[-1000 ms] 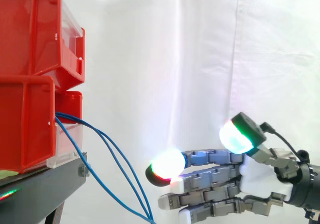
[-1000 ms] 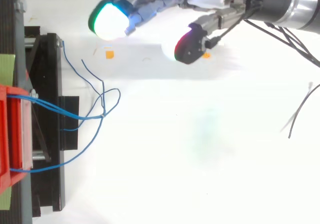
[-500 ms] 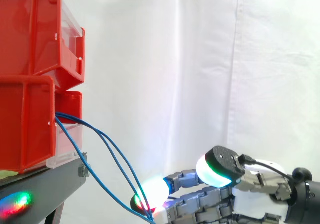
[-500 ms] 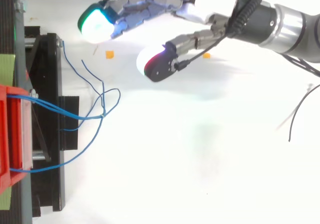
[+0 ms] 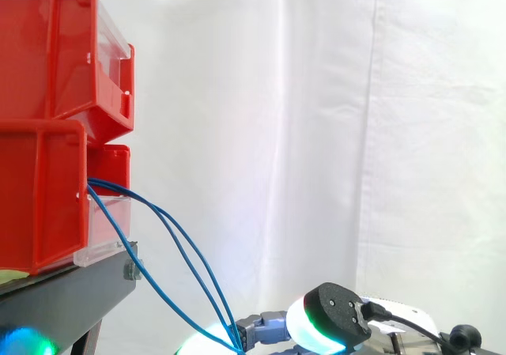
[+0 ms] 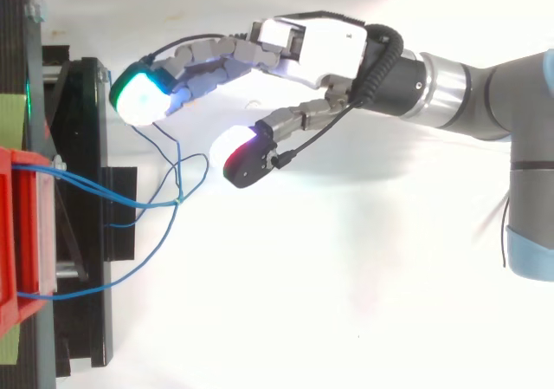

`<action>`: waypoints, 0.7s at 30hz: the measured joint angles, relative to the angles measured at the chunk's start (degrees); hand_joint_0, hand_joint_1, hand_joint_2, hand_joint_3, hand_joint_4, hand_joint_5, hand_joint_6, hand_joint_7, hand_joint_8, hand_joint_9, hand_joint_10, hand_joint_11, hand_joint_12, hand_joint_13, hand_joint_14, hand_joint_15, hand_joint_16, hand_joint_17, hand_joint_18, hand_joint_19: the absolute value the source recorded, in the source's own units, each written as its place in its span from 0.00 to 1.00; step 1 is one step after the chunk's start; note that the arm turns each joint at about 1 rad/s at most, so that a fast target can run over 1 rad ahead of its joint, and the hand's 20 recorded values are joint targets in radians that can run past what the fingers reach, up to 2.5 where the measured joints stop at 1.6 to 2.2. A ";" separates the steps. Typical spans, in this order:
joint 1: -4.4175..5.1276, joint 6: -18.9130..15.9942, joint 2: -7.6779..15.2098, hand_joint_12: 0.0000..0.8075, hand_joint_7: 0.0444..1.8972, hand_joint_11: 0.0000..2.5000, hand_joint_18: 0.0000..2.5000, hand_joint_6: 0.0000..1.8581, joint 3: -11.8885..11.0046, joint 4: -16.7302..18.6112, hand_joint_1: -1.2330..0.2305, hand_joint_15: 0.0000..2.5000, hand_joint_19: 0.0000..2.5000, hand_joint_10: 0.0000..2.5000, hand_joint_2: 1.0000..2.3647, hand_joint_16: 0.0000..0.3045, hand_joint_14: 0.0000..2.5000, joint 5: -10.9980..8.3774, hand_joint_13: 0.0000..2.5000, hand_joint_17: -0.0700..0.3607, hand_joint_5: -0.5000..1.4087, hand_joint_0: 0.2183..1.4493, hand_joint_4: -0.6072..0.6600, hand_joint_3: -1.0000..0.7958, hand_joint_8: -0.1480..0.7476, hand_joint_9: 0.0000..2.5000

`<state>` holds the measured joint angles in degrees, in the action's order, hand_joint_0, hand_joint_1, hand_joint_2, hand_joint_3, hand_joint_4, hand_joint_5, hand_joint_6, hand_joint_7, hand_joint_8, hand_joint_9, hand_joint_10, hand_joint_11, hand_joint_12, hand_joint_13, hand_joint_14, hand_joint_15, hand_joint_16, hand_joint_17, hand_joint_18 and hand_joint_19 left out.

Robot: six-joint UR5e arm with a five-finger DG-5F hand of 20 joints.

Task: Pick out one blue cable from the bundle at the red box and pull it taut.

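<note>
Seen from above, the hand (image 6: 320, 47) reaches in from the right with its fingers stretched almost straight toward the black stand (image 6: 86, 146). The thumb (image 6: 247, 155) is spread well away from them and nothing is grasped.

The blue cables (image 6: 177, 200) leave the red box (image 6: 17, 233) at the left edge. They run mainly left to right across the stand and meet at a crossing just past its edge. From that crossing a small loop bulges to the right, and two loose ends turn back up the view toward the fingers.

The glowing green-white fingertips (image 6: 138, 94) lie over those loose ends, above the crossing. Whether they touch the strands cannot be told. The thumb's red-lit pad sits just right of the loop and apart from it. This puts the loop in the open gap between fingers and thumb.

From the side, the cables come out of the lower box and sag down to the right in long arcs. They reach the bottom edge of the view just beside a finger. The thumb pad stands farther right, before the white curtain (image 5: 316, 134).
</note>
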<state>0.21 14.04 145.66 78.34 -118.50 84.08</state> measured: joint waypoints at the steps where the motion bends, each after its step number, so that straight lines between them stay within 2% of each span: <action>1: 0.06 -0.13 0.11 0.49 0.33 0.08 0.15 0.27 -0.15 0.16 0.42 0.05 0.19 0.00 0.00 0.18 0.00 0.06 0.15 0.45 0.17 0.27 0.67 0.28 0.45 0.27; 6: 0.24 0.38 0.29 0.49 0.33 0.08 0.15 0.27 -0.40 1.56 0.42 0.05 0.19 0.00 0.00 0.18 0.00 0.81 0.16 0.45 0.17 0.27 0.67 0.28 0.45 0.28; 13: 0.35 2.88 0.31 0.49 0.33 0.09 0.16 0.27 -0.44 4.30 0.42 0.06 0.20 0.00 0.00 0.18 0.00 3.07 0.17 0.46 0.17 0.27 0.68 0.28 0.46 0.29; 21: 0.85 2.95 0.32 0.50 0.34 0.10 0.17 0.27 -0.45 6.07 0.41 0.06 0.20 0.00 0.00 0.19 0.00 4.61 0.18 0.46 0.17 0.27 0.69 0.28 0.46 0.29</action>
<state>1.07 16.98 145.99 77.89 -112.43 88.69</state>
